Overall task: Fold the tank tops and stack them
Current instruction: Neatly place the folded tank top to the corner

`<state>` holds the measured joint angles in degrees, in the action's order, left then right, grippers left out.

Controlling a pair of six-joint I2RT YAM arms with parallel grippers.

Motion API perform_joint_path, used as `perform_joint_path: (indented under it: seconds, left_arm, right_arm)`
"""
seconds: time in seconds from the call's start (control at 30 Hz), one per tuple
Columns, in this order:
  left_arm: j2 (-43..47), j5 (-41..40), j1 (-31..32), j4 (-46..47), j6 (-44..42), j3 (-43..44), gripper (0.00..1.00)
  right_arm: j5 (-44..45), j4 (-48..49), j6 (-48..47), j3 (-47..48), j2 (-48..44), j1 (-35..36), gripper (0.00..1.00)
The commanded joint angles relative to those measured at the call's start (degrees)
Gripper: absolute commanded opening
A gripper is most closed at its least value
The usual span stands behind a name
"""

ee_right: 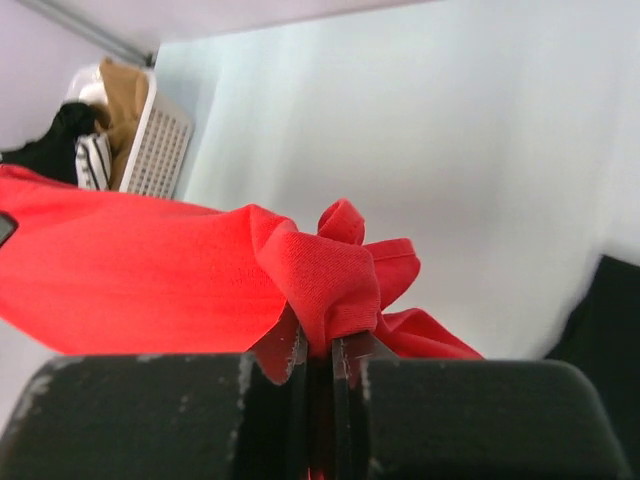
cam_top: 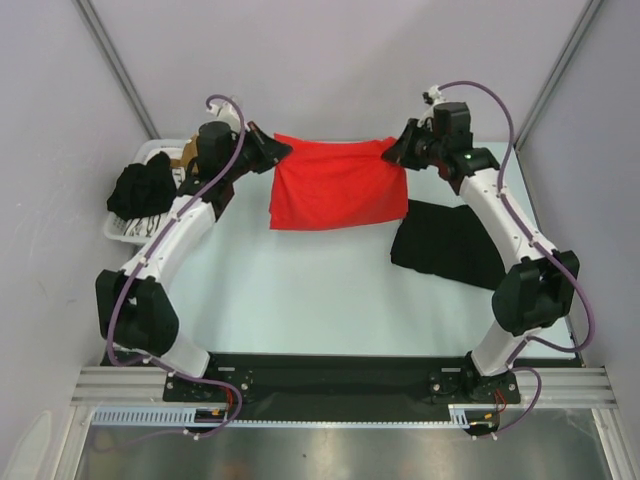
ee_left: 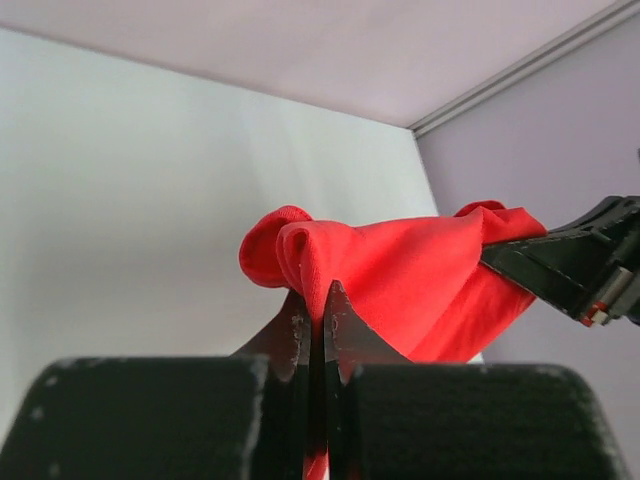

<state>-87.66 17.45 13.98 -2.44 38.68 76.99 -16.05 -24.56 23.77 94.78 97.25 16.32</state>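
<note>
Jaws of your left gripper [ee_left: 317, 300] are pressing together on a bunched corner of the red tank top [cam_top: 335, 185]. Your right gripper [ee_right: 320, 345] is pinching the opposite bunched corner in the same way. Between the two grips, the red cloth is hanging stretched across the upper centre of the top view. Whether its lower edge is touching the table [cam_top: 300, 290] is not showing clearly.

At the upper left of the top view, the white basket [cam_top: 115, 230] is sitting at the table's left edge, with your left arm crossing in front of its right side. A black garment [cam_top: 140, 190] is lying heaped in it and spilling over its left rim. A brown piece [cam_top: 185, 155] is poking up at its far end. In the right wrist view, a black-and-white striped piece [ee_right: 92, 160] is showing between them.

At the right of the top view, the black tank top [cam_top: 450, 243] is lying flat on the table. Your right arm is passing over its right part. Its upper left corner is sitting just beside the red cloth's lower right corner, and you cannot tell whether they are touching.
</note>
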Motion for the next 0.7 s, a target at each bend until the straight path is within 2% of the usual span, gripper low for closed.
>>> perform_joint_path:
  seconds: [0.0, 0.23, 0.3, 0.5, 0.67]
  left_arm:
    - [-2.2, 2.7, 2.4, 6.1, 3.7, 4.7, 0.00]
    - [-7.5, 1.0, 10.4, 11.4, 7.9, 7.7, 0.00]
    - [-9.4, 0.4, 13.6, 12.5, 8.6, 8.8, 0.01]
    - [-14.1, -0.8, 21.2, 16.3, 10.8, 9.9, 0.00]
    - [-18.0, -2.8, 26.4, 18.1, 12.0, 10.5, 0.00]
  right_arm:
    - [0.1, -3.2, -0.7, 3.2, -4.3, -3.4, 0.00]
    - [3.7, -8.7, -0.2, -3.8, -13.4, -8.7, 0.00]
    - [5.8, -9.9, 0.2, -7.5, -19.4, -10.7, 0.00]
    - [11.3, -15.3, 0.6, -14.8, -29.6, -15.2, 0.00]
    - [11.6, -18.1, 0.8, -22.7, -35.8, -22.9, 0.00]
